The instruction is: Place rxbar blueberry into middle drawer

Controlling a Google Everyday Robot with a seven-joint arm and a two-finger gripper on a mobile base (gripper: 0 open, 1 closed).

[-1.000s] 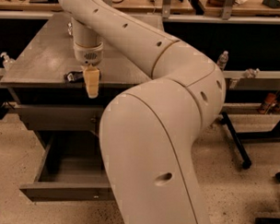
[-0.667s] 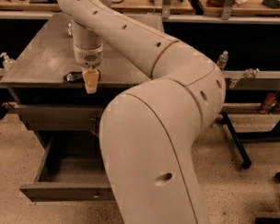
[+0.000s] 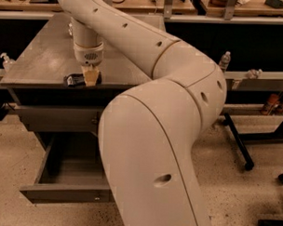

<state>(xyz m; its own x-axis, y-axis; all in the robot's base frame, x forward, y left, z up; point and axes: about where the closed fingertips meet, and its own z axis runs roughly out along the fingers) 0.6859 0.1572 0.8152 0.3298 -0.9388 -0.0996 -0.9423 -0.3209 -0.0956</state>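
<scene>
The rxbar blueberry [image 3: 75,79] is a small dark bar lying flat on the grey cabinet top [image 3: 41,60], close to its front edge. My gripper [image 3: 90,77] hangs from the big cream arm, points straight down and is right at the bar's right end, touching or just above it. The middle drawer [image 3: 59,194] is pulled open at the bottom of the cabinet, below and in front of the bar. Its inside shows grey and bare, partly hidden by my arm.
A shut drawer front [image 3: 53,117] sits above the open one. A small white bottle [image 3: 4,61] stands at the cabinet's left edge and a clear bottle [image 3: 224,60] behind my arm. Black stand legs [image 3: 237,145] lie on the floor at right.
My gripper has closed over the cabinet top. More of the dark bar now shows to its left.
</scene>
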